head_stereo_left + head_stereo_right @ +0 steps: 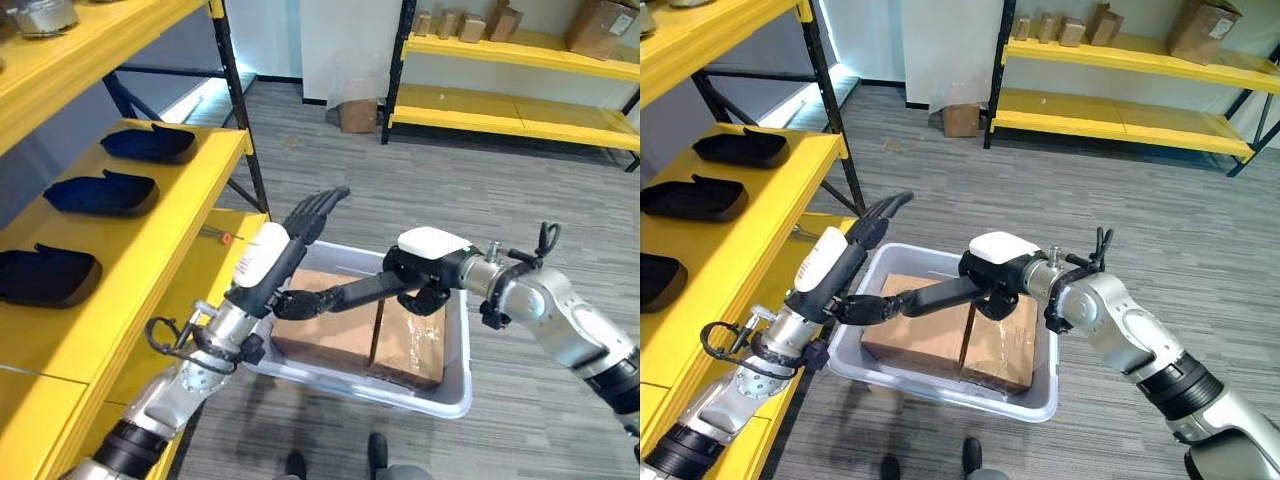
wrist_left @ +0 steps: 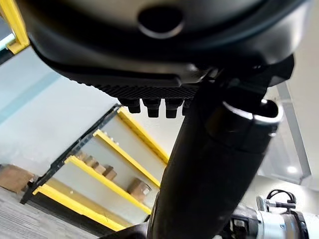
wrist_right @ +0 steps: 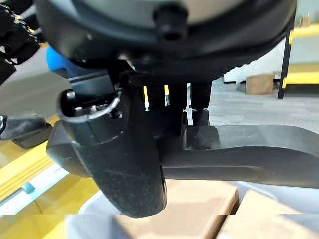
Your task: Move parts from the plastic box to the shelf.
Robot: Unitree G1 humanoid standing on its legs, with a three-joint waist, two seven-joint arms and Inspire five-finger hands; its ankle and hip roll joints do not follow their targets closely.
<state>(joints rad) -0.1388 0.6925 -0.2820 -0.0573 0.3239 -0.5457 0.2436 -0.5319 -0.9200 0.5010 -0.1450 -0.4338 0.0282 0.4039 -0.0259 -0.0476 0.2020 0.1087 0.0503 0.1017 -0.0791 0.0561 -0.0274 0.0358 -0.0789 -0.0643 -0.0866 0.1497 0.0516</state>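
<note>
Spanning the gap between both hands, a long black part is held level above the plastic box, its long axis running across from the robot's left to its right. The right hand is curled round one end; the left hand meets the other end with fingers straight, thumb beneath. The shelf, already carrying similar black parts, lies to the left, nearer the left hand. Cardboard boxes fill the box below.

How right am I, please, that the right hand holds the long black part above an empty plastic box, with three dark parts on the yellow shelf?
Not quite: the plastic box is not empty. The left eye view shows two cardboard boxes in it. The rest stands: the right hand holds the long black part above it, and three dark parts lie on the yellow shelf.
</note>
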